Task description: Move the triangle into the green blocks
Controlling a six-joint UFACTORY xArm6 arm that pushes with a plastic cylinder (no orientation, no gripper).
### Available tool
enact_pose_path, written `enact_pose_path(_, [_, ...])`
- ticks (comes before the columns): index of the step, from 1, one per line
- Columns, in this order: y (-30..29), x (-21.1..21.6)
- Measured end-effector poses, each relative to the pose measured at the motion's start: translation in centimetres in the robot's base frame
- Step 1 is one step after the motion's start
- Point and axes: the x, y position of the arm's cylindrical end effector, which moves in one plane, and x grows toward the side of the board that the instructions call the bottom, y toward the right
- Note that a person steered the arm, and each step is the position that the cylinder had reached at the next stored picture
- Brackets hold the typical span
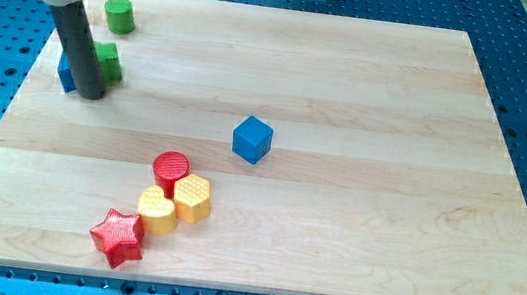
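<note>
Blue block (66,73) mostly behind rod (82,45)

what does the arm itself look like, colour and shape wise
Only the arm's lowest part shows, at the view's top left: a wide, dark, round collar with a lighter silvery band at the frame edge, narrowing into a straight, smooth, dark grey cylindrical rod. It ends at my tip. No cables, markings or pincer are visible.
</note>
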Motion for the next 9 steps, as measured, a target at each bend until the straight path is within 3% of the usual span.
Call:
enact_pose_path(1, [-0.2,-1.9])
enact_pose_path(2, [0.2,-9.6])
enact_pose_path(3, [0.3,-4.4])
enact_pose_path(4, [3.3,4.0])
enact_pose_path(5, [-2.1,1.5])
enact_pose_path(6, [-1.7,-4.5])
enact_pose_path(7, [-0.6,-2.3])
enact_pose_path(8, [-5.5,0.4])
enact_pose_path(9, [-5.5,-6.4])
